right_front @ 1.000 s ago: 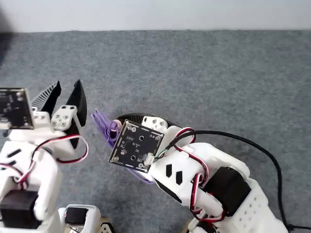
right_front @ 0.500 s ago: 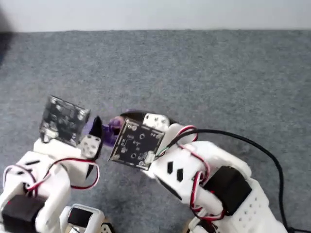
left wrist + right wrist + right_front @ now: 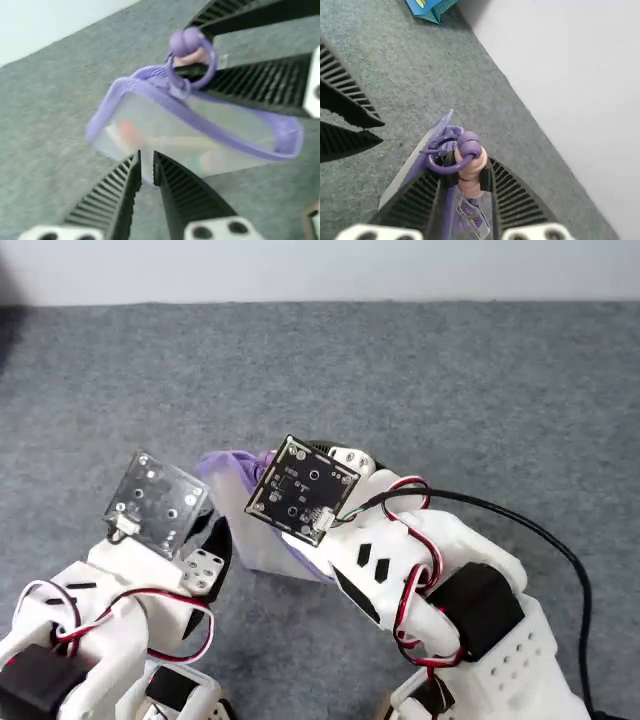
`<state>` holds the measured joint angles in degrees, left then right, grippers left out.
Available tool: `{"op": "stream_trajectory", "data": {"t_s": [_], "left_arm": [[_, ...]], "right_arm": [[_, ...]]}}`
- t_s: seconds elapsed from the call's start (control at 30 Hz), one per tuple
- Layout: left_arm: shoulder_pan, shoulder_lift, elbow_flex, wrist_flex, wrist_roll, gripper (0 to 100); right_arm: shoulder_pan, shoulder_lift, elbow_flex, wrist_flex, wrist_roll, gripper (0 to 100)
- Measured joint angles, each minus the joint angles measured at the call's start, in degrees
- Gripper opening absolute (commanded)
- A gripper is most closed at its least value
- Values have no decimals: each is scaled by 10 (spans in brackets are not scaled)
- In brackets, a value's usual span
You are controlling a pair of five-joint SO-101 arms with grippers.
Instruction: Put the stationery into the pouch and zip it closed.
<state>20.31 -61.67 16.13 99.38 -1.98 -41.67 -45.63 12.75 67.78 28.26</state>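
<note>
Left arm is brought in | left jaws are shut in front of pouch, zip pull is gripped by right jaws | zipping judged underway; counter-pull needed.

The pouch is clear plastic edged with a purple zip band, and it sits tilted with one corner raised. At its zip end hangs a purple ring carrying a purple ball and pink charm. The stationery shows through the wall only as blurred red, yellowish and green shapes. The left gripper is shut in front of the clear lower edge. The right gripper clamps the charm end. Whether the zip is closed cannot be told.
</note>
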Motion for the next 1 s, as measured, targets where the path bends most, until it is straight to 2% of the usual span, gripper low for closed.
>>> {"op": "stream_trajectory", "data": {"t_s": [0.17,0.37,0.7,1.0], "left_arm": [[11,0,0,-10,25,40],[16,0,1,-12,28,40],[16,1,163,-149,29,40],[18,4,254,-207,46,45]], "right_arm": [[4,0,4,-11,-7,7],[17,19,7,-80,-9,7],[18,24,9,-156,-8,7],[20,48,9,-224,-8,7]]}}
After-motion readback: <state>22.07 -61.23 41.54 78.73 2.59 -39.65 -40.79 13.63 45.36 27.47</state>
